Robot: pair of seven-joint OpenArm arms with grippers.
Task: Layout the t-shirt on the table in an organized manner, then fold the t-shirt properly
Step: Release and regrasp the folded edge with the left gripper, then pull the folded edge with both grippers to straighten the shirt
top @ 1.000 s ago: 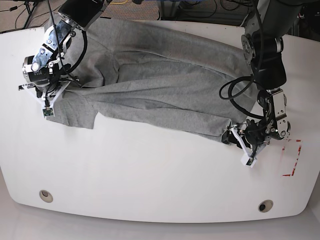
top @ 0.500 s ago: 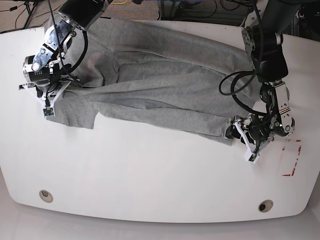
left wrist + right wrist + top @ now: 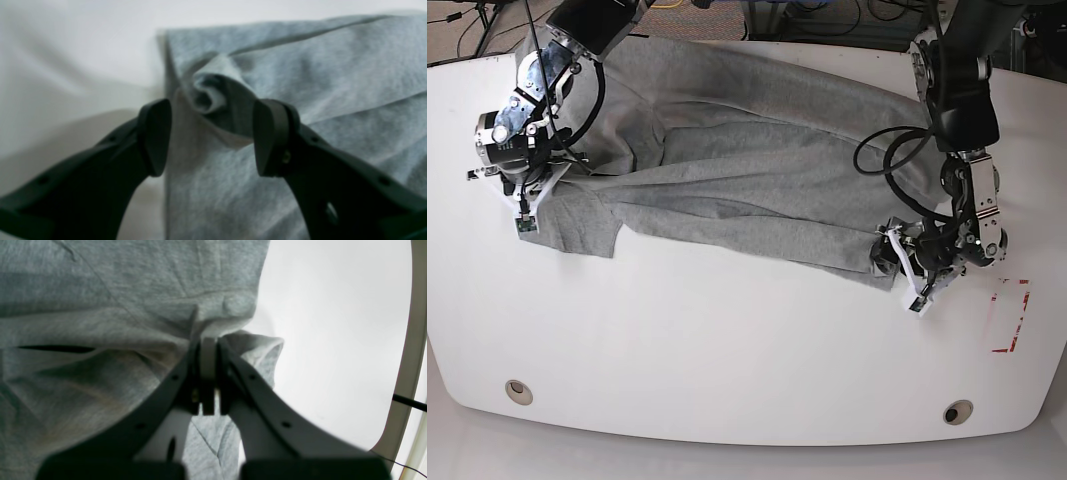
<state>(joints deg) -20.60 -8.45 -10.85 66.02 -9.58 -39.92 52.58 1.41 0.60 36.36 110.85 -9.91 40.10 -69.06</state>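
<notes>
The light grey t-shirt [image 3: 757, 170] lies spread and wrinkled across the back half of the white table [image 3: 727, 330]. No lettering shows. My left gripper [image 3: 891, 263] is at the shirt's near right corner. In the left wrist view it [image 3: 211, 136] is open, its fingers on either side of a bunched fold of the shirt [image 3: 333, 83]. My right gripper [image 3: 545, 185] is at the shirt's left end, by the sleeve. In the right wrist view it [image 3: 208, 350] is shut on a pinch of the shirt [image 3: 100, 290].
A red-outlined rectangle [image 3: 1009, 315] is marked at the right edge. Two grey grommet holes [image 3: 518, 390] [image 3: 958, 411] sit near the front edge. Cables lie behind the table's far edge. The table's rounded edge shows in the right wrist view [image 3: 400, 380].
My left gripper has shifted a little left and back, closer onto the shirt's near right corner. The right gripper and the shirt have stayed almost still.
</notes>
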